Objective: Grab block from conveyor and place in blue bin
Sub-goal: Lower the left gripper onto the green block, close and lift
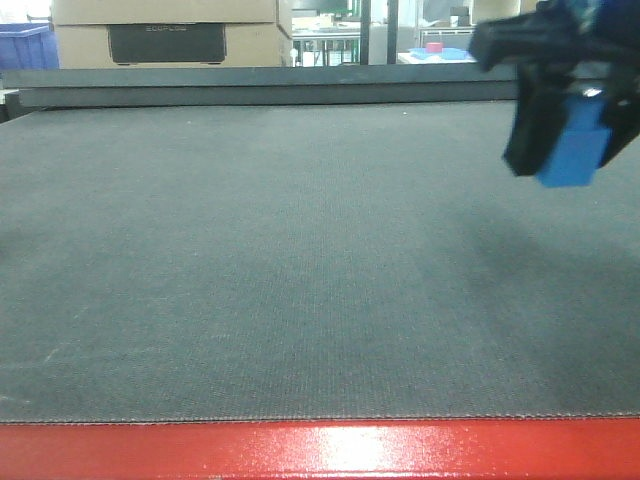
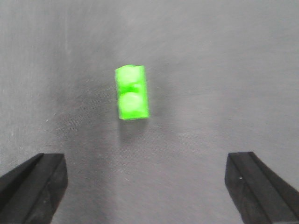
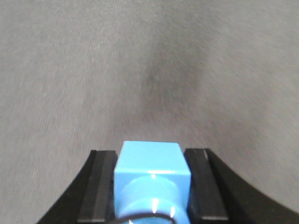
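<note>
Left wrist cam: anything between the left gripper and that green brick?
Nothing. In the left wrist view, only bare conveyor belt separates the open left gripper from the green brick, which lies on the belt ahead of it.

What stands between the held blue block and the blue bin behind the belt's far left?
Nothing visible on the conveyor. The block, shut in the right gripper, hangs above it; only the far edge rail lies before the blue bin.
</note>
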{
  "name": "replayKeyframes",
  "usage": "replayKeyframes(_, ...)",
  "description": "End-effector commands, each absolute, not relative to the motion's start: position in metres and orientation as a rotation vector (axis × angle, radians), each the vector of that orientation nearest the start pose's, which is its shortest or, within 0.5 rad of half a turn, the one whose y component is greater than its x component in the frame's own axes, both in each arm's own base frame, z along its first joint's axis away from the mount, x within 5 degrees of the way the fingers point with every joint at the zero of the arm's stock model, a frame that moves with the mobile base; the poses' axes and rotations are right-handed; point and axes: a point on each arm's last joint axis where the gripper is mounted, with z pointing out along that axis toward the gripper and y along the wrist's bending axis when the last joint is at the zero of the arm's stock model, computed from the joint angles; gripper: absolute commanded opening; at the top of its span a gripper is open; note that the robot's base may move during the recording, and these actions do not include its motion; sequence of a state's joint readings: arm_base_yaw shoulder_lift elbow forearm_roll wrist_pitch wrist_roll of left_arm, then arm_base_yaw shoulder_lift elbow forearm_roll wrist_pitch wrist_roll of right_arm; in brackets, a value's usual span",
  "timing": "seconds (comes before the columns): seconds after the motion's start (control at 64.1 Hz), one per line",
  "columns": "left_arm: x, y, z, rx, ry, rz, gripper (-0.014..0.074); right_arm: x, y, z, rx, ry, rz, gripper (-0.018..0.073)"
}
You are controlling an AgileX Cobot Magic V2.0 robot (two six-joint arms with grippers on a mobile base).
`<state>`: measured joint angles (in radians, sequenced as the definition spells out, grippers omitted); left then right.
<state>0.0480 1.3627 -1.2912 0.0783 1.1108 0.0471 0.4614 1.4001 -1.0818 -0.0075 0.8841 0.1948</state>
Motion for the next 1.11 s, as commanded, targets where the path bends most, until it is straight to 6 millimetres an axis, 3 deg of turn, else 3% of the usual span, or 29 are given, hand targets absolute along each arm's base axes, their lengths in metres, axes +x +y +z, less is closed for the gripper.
replayKeyframes(0.0, 0.290, 0.031, 0.337, -0.005, 2.714, 0.154, 0.0590, 0.239, 0.118, 0.302, -0.393, 2.609, 0.195, -0.0162)
replayKeyframes(0.327, 0.346, 0.039, 0.275, 0.035, 2.762, 0.105, 0.0590, 0.221, 0.109, 0.323, -0.379, 2.529, 0.226, -0.0162)
replayKeyframes(0.686, 0.369, 0.040, 0.223, 0.043, 2.860, 0.073, 0.0590, 0.221, 0.109, 0.323, -0.380, 2.531, 0.225, -0.0162)
replayKeyframes(0.873, 0.371, 0.041, 0.218, 0.044, 2.871, 0.071, 0.0582, 0.221, 0.109, 0.323, -0.380, 2.531, 0.225, -0.0162)
replayKeyframes(0.982, 0.370, 0.040, 0.218, 0.035, 2.872, 0.057, 0.0471, 0.222, 0.109, 0.323, -0.379, 2.528, 0.226, -0.0162)
replayKeyframes(1.091, 0.370, 0.039, 0.218, 0.028, 2.873, 0.045, 0.0195, 0.222, 0.109, 0.323, -0.378, 2.522, 0.228, -0.0162)
